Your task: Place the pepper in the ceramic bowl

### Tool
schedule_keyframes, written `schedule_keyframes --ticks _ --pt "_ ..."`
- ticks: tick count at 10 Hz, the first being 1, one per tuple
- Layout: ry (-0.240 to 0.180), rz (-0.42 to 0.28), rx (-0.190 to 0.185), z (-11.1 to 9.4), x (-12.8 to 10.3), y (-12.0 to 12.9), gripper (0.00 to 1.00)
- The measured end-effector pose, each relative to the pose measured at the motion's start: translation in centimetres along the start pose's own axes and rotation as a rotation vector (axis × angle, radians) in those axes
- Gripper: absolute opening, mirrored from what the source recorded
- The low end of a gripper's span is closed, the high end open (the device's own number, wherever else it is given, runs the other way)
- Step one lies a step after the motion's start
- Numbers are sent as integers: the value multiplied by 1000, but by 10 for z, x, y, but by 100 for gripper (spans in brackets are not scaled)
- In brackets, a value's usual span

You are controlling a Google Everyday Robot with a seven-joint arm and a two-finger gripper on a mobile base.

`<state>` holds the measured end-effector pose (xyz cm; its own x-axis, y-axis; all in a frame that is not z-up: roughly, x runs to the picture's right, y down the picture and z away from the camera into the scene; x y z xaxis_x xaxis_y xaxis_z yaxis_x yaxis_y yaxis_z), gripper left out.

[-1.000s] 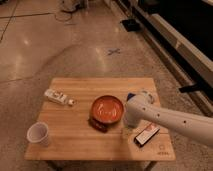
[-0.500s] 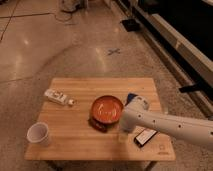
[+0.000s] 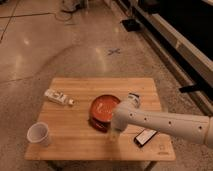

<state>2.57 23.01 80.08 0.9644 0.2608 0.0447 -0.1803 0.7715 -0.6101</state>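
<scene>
The white arm (image 3: 165, 122) reaches in from the right, covering the near-right rim of the ceramic bowl (image 3: 102, 106) at mid-counter (image 3: 75, 142). The end effector (image 3: 116, 131) points down there; we cannot tell its state, nor find the pepper. Since before, the arm has swung leftward. We see a glossy orange-red bowl, a white cup (image 3: 39, 134), a flat black-and-red packet (image 3: 146, 136) and pale wood.

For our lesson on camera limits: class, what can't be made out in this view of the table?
Pepper: nowhere in the camera view; perhaps behind the arm.
Gripper, at the ceramic bowl's near rim: what it holds cannot be told.
Right rim of the ceramic bowl: hidden by the arm.
Right edge: cuts off the arm.
</scene>
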Motion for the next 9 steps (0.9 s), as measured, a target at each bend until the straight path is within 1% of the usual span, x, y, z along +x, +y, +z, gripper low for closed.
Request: schedule_keyframes --ticks 1,4,7,9 --pt "-2 -17 -8 2 -10 4 65" --pt "-7 -55 -17 8 -32 7 65" --pt "0 -80 -11 15 -50 0 65" --pt "2 -82 0 19 -59 -8 65"
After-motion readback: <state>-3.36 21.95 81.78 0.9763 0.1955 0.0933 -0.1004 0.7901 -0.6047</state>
